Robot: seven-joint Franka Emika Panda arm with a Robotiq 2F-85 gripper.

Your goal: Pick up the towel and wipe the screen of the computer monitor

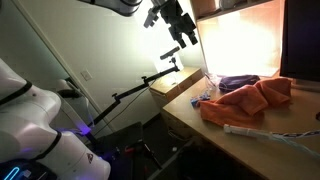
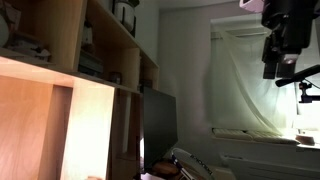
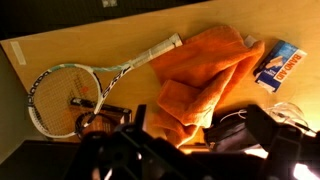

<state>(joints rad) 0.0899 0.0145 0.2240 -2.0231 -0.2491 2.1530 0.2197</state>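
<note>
The salmon towel (image 1: 246, 100) lies crumpled on the wooden desk (image 1: 200, 118). In the wrist view the towel (image 3: 200, 68) fills the middle of the desk, well below me. My gripper (image 1: 178, 27) hangs high above the desk's left end, open and empty. It also shows at the top right in an exterior view (image 2: 279, 45). In the wrist view its dark fingers (image 3: 275, 140) stand wide apart at the bottom edge, with nothing between them. The black computer monitor (image 2: 160, 122) stands upright on the desk, and its dark face (image 1: 301, 40) is at the far right.
A tennis racket (image 3: 72, 95) lies in front of the towel. A blue and white box (image 3: 278, 65) sits to the left of the towel, and a dark purple bundle (image 3: 235, 130) behind it. A bright glowing panel (image 1: 240, 40) backs the desk. Wooden shelves (image 2: 90, 50) rise beside the monitor.
</note>
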